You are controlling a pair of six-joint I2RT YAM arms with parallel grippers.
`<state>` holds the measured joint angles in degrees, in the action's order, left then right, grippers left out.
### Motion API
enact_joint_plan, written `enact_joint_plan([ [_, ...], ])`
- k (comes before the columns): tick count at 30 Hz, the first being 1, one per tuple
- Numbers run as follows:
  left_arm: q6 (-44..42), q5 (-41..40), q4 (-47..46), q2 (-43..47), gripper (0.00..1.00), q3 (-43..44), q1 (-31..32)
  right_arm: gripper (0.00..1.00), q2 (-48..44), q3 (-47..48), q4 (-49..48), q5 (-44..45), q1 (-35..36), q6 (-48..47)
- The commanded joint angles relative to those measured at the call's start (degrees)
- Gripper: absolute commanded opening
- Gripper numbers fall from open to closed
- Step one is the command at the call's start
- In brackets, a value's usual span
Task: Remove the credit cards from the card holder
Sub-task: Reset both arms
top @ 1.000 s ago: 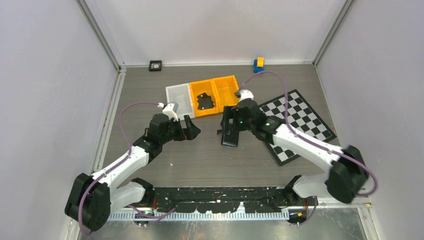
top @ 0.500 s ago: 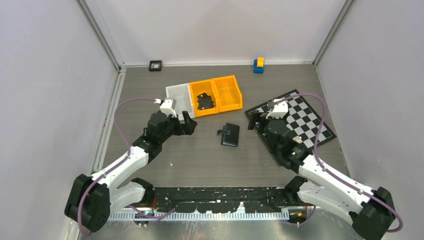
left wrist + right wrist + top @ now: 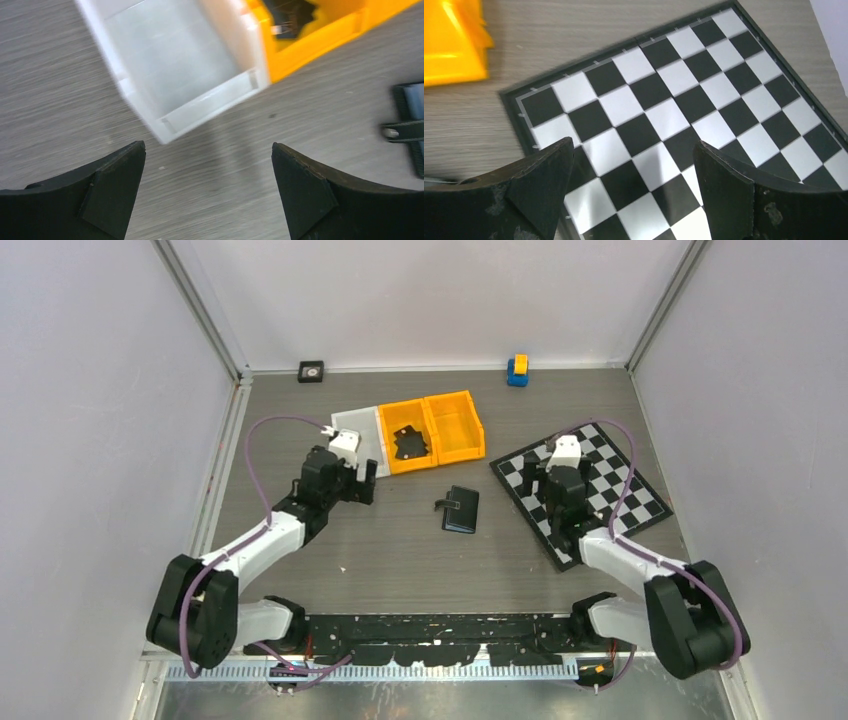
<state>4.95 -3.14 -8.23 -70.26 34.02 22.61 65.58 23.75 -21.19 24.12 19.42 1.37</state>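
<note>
We see the card holder (image 3: 461, 509) flat on the worktop (image 3: 400, 552), left gripper (image 3: 207, 146) to its left, right gripper (image 3: 632, 147) to its right, both with jaws spread.

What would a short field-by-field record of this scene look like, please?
card holder: flat on the table, between the arms, touched by neither
credit cards: dark pile inside the left orange bin
left arm: jaws open, empty, beside the white bin
right arm: jaws open, empty, over the chessboard
back edge: blue-and-yellow block; small black square
</note>
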Motion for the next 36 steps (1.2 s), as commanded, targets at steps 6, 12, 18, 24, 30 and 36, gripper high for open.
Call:
enact_joint_plan([
  [6,-5.8,-8.7,-13.0,-1.2,1.00,-6.4,-6.9,0.94,12.6,-8.7,-35.2,4.7,-5.5,-3.8],
  [12,-3.0,-9.8,-22.2,-6.6,0.96,-9.1,-10.8,0.95,22.5,-10.4,-49.2,12.9,-6.9,-1.5],
  [18,-3.8,-13.3,-31.7,-6.0,0.97,-12.9,-11.6,0.84,21.6,-8.0,-42.5,7.6,-9.7,0.9],
  [24,-7.8,-13.9,-39.0,-8.4,0.94,-14.6,-11.6,0.91,21.3,-7.3,-40.0,3.4,-12.1,2.5],
  [30,-8.1,-9.4,-65.8,-20.7,0.97,-22.1,-14.3,0.85,23.3,-7.2,-40.5,-3.1,-14.5,3.1],
  [36,-7.9,-3.7,-49.4,-18.3,0.98,-15.2,-16.4,0.82,23.7,-6.3,-39.1,-7.0,-16.2,3.6],
])
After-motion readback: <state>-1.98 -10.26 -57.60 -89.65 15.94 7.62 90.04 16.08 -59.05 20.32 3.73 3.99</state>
